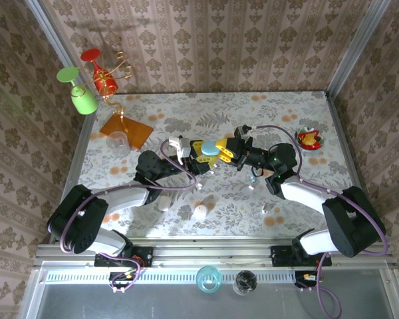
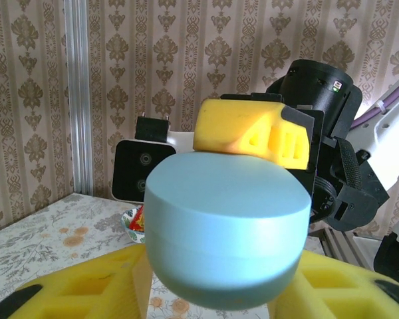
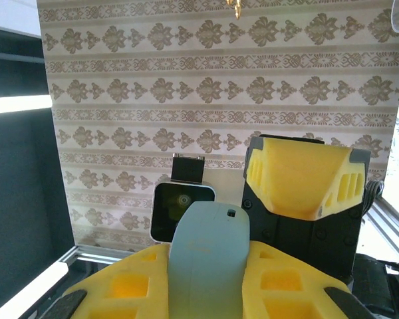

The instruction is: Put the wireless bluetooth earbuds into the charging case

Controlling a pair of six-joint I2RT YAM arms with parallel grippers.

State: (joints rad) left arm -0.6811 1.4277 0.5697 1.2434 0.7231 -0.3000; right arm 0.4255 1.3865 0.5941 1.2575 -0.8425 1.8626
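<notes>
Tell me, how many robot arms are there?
2. The left arm comes in from the near left of the table and the right arm from the near right. Both reach toward the blue case in the middle. No other arm looks hidden.

I count one blue case point(image 1: 209, 149), three tiny white earbuds point(image 1: 251, 187), two stem glasses point(image 1: 80, 91), one clear cup point(image 1: 118, 141), one orange tile point(image 1: 128, 130), one red bowl point(image 1: 300, 137).

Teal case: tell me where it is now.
In the top view, the teal case is above the middle of the table, between the left gripper and the right gripper.
</notes>
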